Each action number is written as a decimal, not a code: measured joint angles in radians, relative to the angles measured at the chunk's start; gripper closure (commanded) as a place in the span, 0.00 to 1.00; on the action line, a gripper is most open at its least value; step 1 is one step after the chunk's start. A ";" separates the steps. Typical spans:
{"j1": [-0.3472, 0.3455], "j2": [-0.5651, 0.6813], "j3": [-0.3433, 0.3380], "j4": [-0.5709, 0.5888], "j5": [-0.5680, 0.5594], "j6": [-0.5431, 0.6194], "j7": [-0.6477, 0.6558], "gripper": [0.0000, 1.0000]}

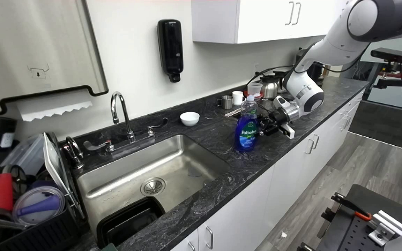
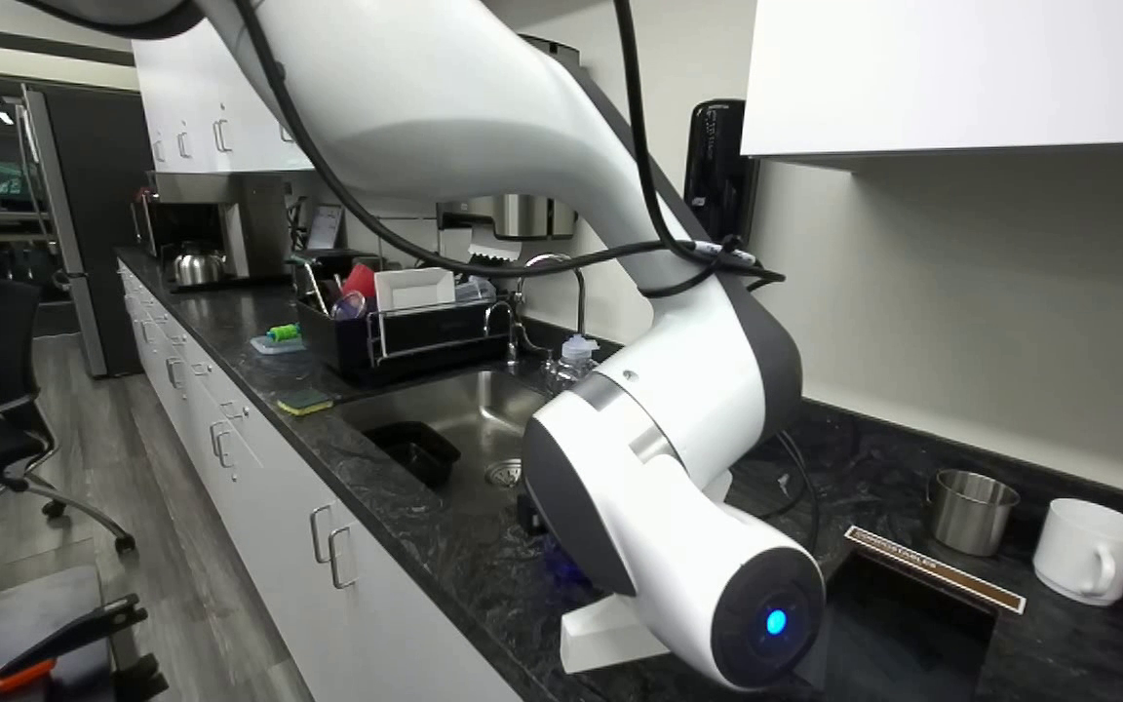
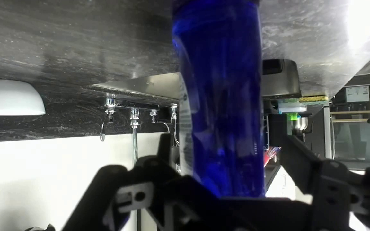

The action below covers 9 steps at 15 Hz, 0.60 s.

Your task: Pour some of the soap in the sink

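Gripper (image 3: 223, 141) is aimed sideways at the soap bottle (image 1: 246, 130), with its two fingers (image 3: 164, 146) parted, one on either side; a slim gap can be seen inside each finger in the wrist view, so the bottle is straddled rather than clasped. The bottle is stood upright on the dark countertop (image 1: 211, 143), its pale cap (image 1: 250, 98) uppermost and its label (image 1: 248, 134) shown in an exterior view. Most of it is hidden by the arm (image 2: 484, 127) in an exterior view.

Near the bottle, the steel sink (image 1: 176, 174) is set into the countertop, with a round drain (image 1: 153, 186) in its floor and a black tub (image 1: 131, 223) lodged toward the dish rack (image 1: 47, 230), which is filled with kitchenware. On the wall side, the sink is backed by a curved chrome faucet (image 1: 126, 118); a white bowl (image 1: 190, 119) is placed near its corner. Close to the wall, a steel mug (image 1: 226, 102) and a white mug (image 1: 237, 98) are set side by side.
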 measured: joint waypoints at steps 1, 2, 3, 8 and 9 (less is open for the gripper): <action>0.000 0.000 0.000 0.000 0.000 0.000 0.000 0.52; 0.000 0.000 0.000 0.000 0.000 0.000 0.000 0.58; 0.000 0.000 0.000 0.000 0.000 0.000 0.000 0.66; 0.001 -0.001 0.000 0.001 -0.001 0.000 0.000 0.84; 0.003 -0.001 0.000 0.001 -0.002 0.000 0.000 0.86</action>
